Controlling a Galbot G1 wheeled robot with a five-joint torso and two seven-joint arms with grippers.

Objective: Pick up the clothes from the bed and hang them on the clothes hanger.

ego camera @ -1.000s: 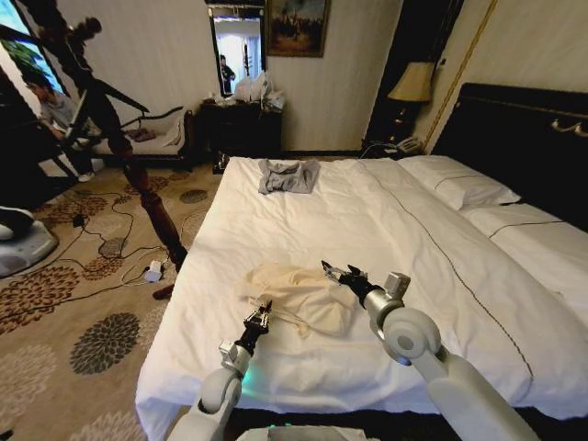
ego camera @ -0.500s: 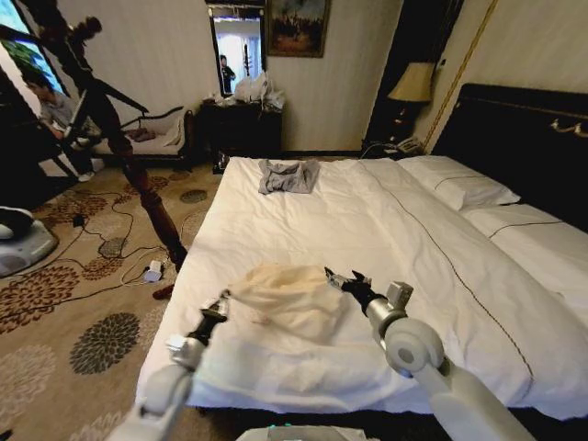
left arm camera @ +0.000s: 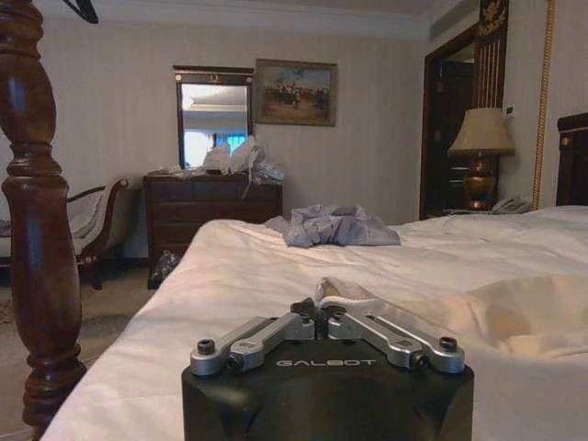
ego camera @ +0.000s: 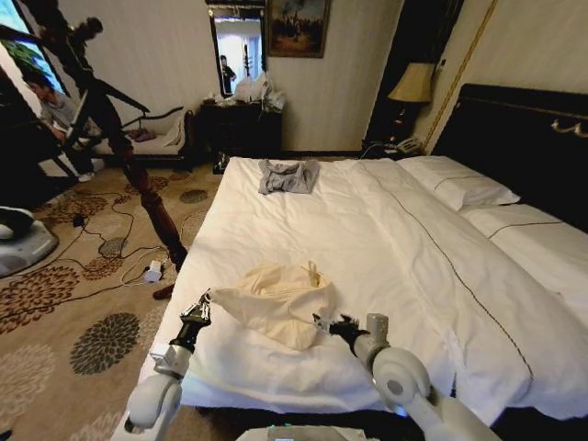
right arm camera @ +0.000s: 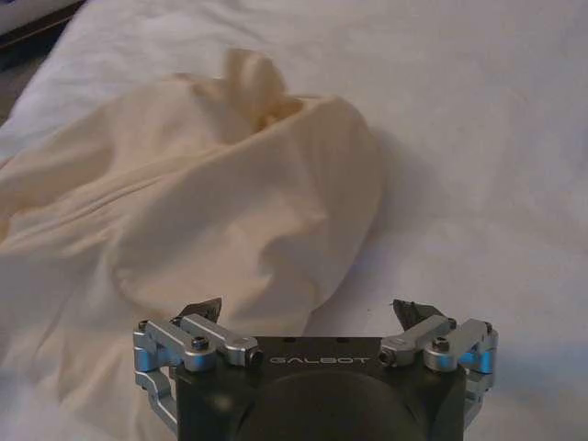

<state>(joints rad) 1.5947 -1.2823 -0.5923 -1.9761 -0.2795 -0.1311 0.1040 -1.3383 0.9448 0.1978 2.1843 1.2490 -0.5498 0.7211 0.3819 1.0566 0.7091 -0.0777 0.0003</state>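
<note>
Here, the left gripper (ego camera: 198, 308) pinches 1 edge of the cream, thin-fabric long-sleeved shirt (ego camera: 271, 299), bunched near the foot of the wide white-sheeted bed (ego camera: 367, 220). The right gripper (right arm camera: 312, 314), fingers spread, hovers just beside the shirt's other edge.

Left arm: reaches forward at the near left, forearm angled up, its left gripper (ego camera: 200, 304) closed with fingertips pinched together on a fold of cream fabric. Right arm: extends from the near right, rounded grey wrist joint toward the camera, its right gripper (ego camera: 323, 322) pointing left with fingers (right arm camera: 204, 308) spread apart, nothing between them.
</note>
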